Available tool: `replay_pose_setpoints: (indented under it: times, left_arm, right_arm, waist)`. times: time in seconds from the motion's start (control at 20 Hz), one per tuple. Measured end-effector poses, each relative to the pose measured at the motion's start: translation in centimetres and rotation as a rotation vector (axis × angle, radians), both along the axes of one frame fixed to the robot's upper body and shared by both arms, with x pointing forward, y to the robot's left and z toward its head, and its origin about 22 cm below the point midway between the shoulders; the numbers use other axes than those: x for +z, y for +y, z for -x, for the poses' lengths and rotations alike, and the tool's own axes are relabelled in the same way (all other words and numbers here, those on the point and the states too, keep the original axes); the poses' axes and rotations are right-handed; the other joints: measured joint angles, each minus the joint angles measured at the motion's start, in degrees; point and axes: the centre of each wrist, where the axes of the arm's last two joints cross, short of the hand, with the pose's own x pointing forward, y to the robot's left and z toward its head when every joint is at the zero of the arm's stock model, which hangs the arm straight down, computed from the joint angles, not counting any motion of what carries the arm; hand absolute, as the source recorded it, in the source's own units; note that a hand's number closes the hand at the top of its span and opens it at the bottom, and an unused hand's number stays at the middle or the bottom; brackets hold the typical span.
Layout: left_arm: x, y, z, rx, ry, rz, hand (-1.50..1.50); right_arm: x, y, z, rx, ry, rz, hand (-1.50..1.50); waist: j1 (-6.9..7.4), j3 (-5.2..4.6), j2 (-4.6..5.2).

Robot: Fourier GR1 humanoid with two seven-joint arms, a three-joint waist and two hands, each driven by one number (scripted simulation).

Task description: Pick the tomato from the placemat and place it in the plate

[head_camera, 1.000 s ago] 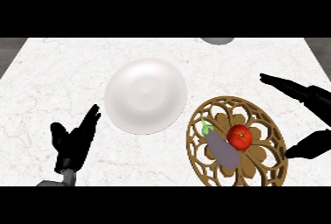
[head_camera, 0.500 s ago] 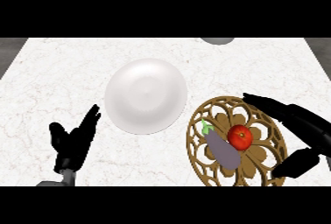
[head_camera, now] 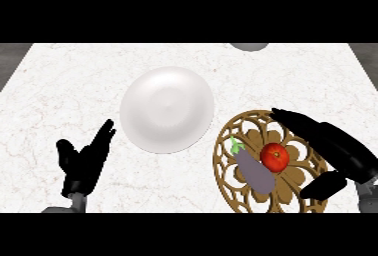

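Tomato (head_camera: pixel 275 156) on placemat (head_camera: pixel 229 172), beside eggplant (head_camera: pixel 255 171). Right hand (head_camera: pixel 336 150) open around tomato (no contact). Plate (head_camera: pixel 167 109) left of placemat. Left hand (head_camera: pixel 83 162) open, resting.

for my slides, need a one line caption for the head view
Right hand open beside the tomato on the placemat, white plate waiting.

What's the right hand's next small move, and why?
Probably drop the right hand down and left over the tomato, then curl round it. The hand is open, fingers beside the tomato and thumb below, not touching. The tomato lies on the placemat against the eggplant.
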Motion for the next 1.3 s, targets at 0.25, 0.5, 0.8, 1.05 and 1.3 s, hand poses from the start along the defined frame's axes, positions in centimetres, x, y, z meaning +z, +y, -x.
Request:
replay_pose_setpoints:
  times: [0.25, 0.5, 0.8, 1.05, 1.3]
  left_arm:
    - [-0.5, -0.5, -0.1, 0.001, -0.012, -0.002, 0.00]
    - [-0.3, -0.3, 0.1, 0.006, -0.010, -0.003, 0.00]
    - [-0.1, -0.1, 0.1, 0.008, -0.005, -0.001, 0.00]
    - [0.0, -0.2, 0.0, 0.003, -0.006, 0.000, 0.00]
    - [-0.2, -0.1, 0.4, 0.015, -0.015, -0.006, 0.00]
  right_arm:
    - [-1.4, 0.4, -0.3, -0.008, 0.004, 0.030, -1.50]
    - [-2.8, 1.1, -1.4, 0.005, 0.025, 0.056, -1.50]
    - [-4.4, 2.3, -1.5, 0.071, 0.021, 0.141, 1.50]
    - [-4.7, 2.0, -2.0, 0.093, -0.037, 0.159, 1.50]
    - [-4.9, 1.9, -1.0, 0.093, -0.114, 0.140, 1.50]
  waist:
    - [-0.01, 0.03, -0.01]
    - [0.12, -0.01, 0.05]
    - [0.13, -0.05, 0.09]
    - [0.08, -0.04, 0.05]
    - [-0.15, -0.06, 0.02]
